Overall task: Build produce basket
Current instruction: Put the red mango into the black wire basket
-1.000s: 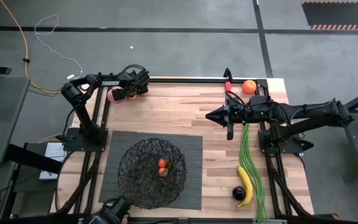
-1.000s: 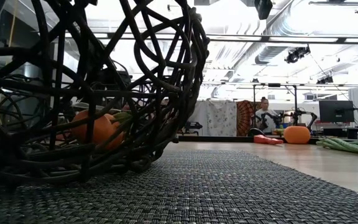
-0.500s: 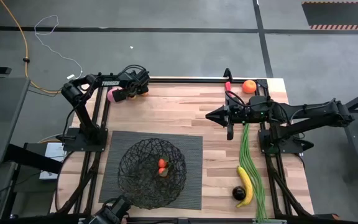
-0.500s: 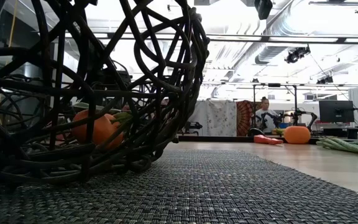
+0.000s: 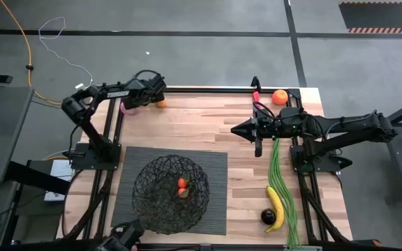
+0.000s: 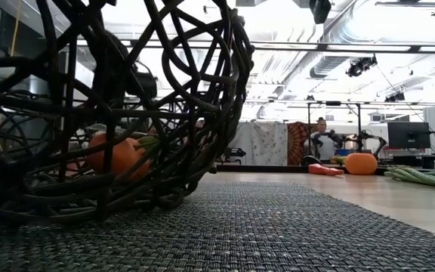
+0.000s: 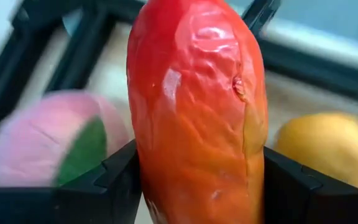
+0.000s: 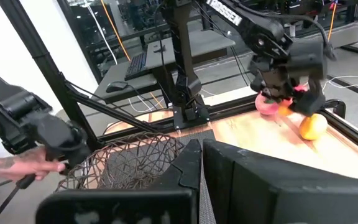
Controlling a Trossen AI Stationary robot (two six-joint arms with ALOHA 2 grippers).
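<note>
My left gripper is over the table's far left corner, holding a red pepper. A pink peach and an orange lie on the wood below it. The black wire basket stands on the dark mat with an orange and a red pepper inside. My right gripper hovers shut over the table's middle right and touches nothing. Green beans, a banana, a dark fruit, another orange and a red pepper lie along the right side. My left gripper pinches the red pepper between its two fingers, one on each side of the pepper's lower body. The fingers lie across its length. In the right wrist view the pepper sits above the peach and orange, off the wood.
The ribbed mat covers the table's near middle. Bare wood lies between the mat and the far edge. Black frame rails run along the left and right edges. A person's hand shows beside the basket at the near edge.
My left gripper has risen from the table's far left corner and drawn slightly toward the far edge, holding the red pepper. The orange next to the peach has come into the open below it. The right arm has kept still.
</note>
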